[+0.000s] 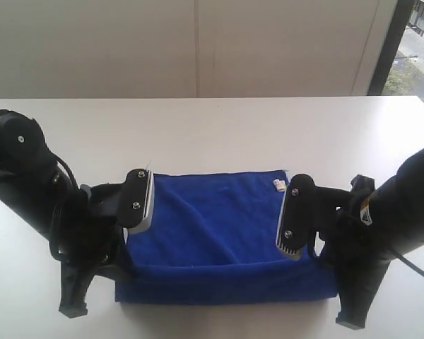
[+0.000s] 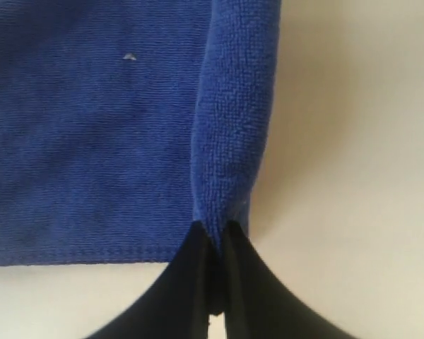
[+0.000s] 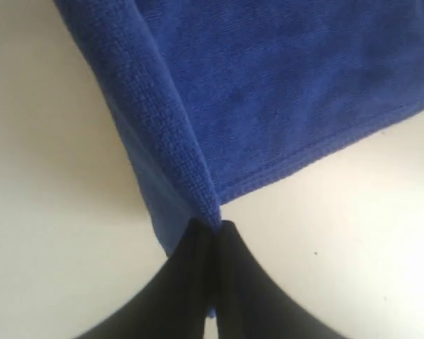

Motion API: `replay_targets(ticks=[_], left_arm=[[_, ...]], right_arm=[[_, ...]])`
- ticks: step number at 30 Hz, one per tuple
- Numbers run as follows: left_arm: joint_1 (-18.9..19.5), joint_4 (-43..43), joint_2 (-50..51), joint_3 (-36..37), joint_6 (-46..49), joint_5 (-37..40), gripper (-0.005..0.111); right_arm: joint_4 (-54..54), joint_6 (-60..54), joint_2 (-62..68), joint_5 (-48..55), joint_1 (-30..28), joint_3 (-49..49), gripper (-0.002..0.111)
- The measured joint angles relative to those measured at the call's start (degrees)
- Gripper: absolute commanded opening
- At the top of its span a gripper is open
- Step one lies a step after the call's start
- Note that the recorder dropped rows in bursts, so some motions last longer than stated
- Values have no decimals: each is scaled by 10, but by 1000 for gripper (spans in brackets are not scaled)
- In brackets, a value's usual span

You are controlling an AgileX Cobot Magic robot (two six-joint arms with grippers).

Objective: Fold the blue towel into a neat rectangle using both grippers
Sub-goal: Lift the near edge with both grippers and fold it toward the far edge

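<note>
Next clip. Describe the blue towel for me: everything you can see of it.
The blue towel is deep royal-blue fuzzy cloth with a stitched hem and a small white tag at its far right corner. It lies on the white table, softly creased, its near edge seemingly doubled. The left end effector and right end effector each pinch a side edge, raising a ridge.

The towel (image 1: 212, 226) lies on the table (image 1: 212, 127) (towards the near side). The left gripper (image 2: 215, 236) pinches its left edge and the right gripper (image 3: 213, 236) its right edge. The tag (image 1: 278, 184) sits at the far right corner, just beside the right gripper.
</note>
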Motion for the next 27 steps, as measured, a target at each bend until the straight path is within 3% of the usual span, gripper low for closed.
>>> replay_targets(ticks=[8, 20, 27], left_arm=[[0, 1, 0, 0, 0, -101, 0], [0, 3, 0, 0, 0, -205, 0], [0, 3, 22, 0, 0, -263, 0]], right_arm=[[-33, 18, 1, -70, 0, 0, 0], [-239, 207, 70, -125, 0, -27, 0], [-271, 234, 121, -139, 0, -68, 0]])
